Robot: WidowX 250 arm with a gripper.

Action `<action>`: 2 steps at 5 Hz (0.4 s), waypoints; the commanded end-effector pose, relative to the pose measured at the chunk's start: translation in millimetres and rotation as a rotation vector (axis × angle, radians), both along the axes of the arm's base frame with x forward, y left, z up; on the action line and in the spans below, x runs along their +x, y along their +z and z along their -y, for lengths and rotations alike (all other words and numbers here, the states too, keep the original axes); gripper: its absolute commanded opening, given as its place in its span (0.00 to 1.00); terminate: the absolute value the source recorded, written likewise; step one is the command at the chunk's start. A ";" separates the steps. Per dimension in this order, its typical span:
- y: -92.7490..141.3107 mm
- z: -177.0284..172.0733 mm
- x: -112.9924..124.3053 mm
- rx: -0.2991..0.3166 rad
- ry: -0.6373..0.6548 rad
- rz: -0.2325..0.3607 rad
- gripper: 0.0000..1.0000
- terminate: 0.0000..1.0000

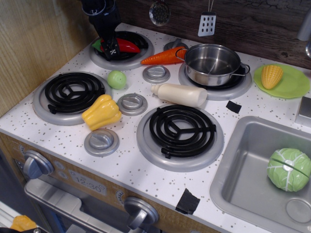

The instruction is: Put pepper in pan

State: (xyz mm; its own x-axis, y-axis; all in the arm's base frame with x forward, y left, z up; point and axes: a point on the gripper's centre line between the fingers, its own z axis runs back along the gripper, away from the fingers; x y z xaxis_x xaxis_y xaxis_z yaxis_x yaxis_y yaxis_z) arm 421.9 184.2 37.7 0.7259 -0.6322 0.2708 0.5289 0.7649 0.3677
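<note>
Knobs and black burners are seen nearest on the speckled desk (121, 165), with a sink (243, 179) at the right holding a green cabbage (289, 169). Further in, a yellow bell pepper (102, 111), a small green ball (116, 79) and a cream bottle (180, 94) are laid across the middle. Beyond these, the pan (211, 63) is seated on the back right burner and is seen to be empty. A carrot (164, 56) is laid between it and the back left burner, its thick end close to the pan's handle.

On that back left burner the pepper (124, 45) is found, long axis roughly left to right, green stem leftward, red tip pointing toward the carrot. The gripper (112, 48) is poised right at the stem end, touching or just above it; whether the fingers are wide or closed on the pepper cannot be told, as they are dark against the dark coil.

Rightward travel to the pan is judged to be needed, lifted clear of the carrot and the pan's rim. Free room is left above; a wooden wall stands close at the left, and hanging utensils are seen behind
</note>
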 end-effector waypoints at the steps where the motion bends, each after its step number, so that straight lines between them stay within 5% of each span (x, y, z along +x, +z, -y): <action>1: 12.2 -10.2 5.6 -0.048 0.034 0.023 0.00 0.00; 2: 24.4 4.3 -1.3 -0.101 0.102 -0.051 0.00 0.00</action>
